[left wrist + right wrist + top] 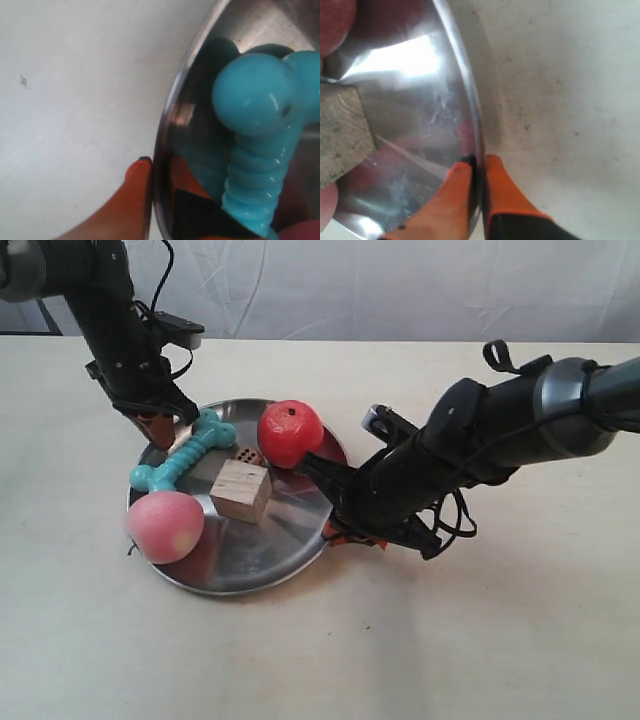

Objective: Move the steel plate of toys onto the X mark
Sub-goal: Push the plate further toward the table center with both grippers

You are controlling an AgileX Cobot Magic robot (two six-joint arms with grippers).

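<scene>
**Nearest, the steel plate [262, 552] is pinched at two rim points, ready to be released**

Exterior view. The steel plate sits on the pale table [470, 640] and bears all the toys: pink peach [165, 526], wooden cube [241, 490], die [247, 455], teal bone [185, 458] and red apple [290, 433]. The left gripper [160, 427] meets the rim beside the bone. The right gripper [338, 528] meets the opposite rim, just below the apple. Whether the plate is clear of the table cannot be told.

Left wrist view. The left gripper [157, 172] is closed down to the rim's thickness, with one orange finger outside the plate and one inside, next to the bone [255, 150].

Right wrist view. The right gripper [479, 167] is likewise nearly closed, its two orange fingers straddling the rim near the cube [342, 135].

Interpretation. The grasp appears complete, and release is the step in hand. The X mark cannot be made out in any view. The next move calls for the left gripper to open, then the right.
</scene>
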